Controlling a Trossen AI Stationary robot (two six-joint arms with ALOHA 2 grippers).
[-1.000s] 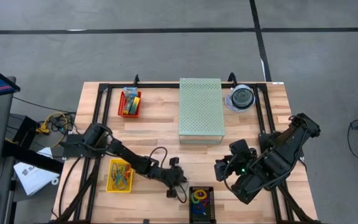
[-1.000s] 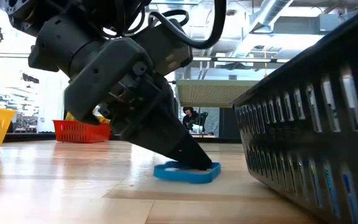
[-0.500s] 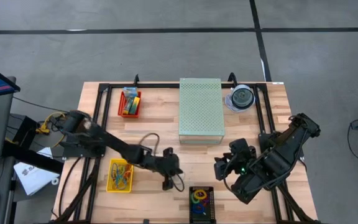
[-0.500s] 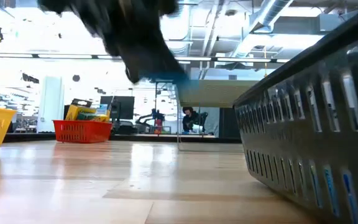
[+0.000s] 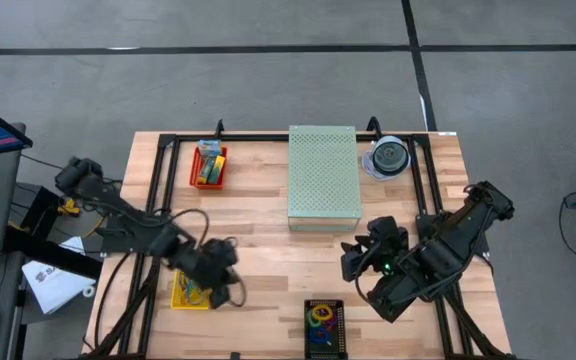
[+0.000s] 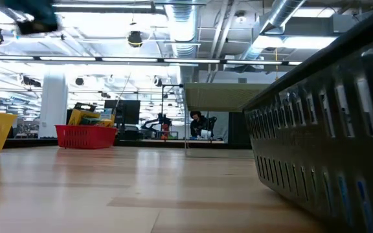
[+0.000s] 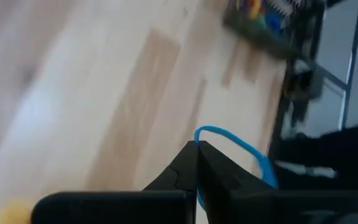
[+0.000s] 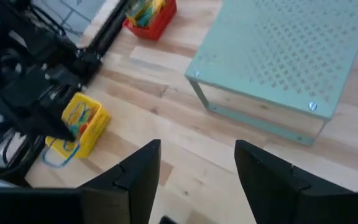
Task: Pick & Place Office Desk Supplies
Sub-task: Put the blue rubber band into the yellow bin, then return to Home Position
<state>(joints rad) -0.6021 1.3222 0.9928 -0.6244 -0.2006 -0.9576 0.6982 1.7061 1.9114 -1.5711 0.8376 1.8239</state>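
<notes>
My left gripper [image 5: 220, 293] is shut on a blue rubber band [image 7: 232, 135] and hovers just right of the yellow basket [image 5: 192, 283], which holds coloured bands. In the low view it shows only as a blur at the top left [image 6: 34, 16]. The right wrist view shows the band [image 8: 61, 155] dangling beside the yellow basket [image 8: 84, 124]. My right gripper [image 8: 197, 180] is open and waits above the table right of centre [image 5: 353, 265]. A black basket [image 5: 323, 325] at the near edge holds more bands. Crayon boxes sit in the red basket [image 5: 208, 165]. My left gripper pinches the blue rubber band at one spot of its loop [image 7: 199, 144], right at the tips of the two shut fingers. The rest of the loop sticks out past the tips. The band is lifted clear of the table and hangs slack.
The large pale green perforated box [image 5: 322, 177] stands at the far middle, with the clear round disc case [image 5: 388, 157] to its right. Bare wood lies between the yellow and black baskets. The black basket's wall [image 6: 329, 129] fills the low view's right.
My left gripper has lifted the blue band off the table beside the black basket, risen, and swung toward the table's left edge, ending next to the yellow basket. It stays shut on the band, which no longer lies flat but hangs from the fingertips.
</notes>
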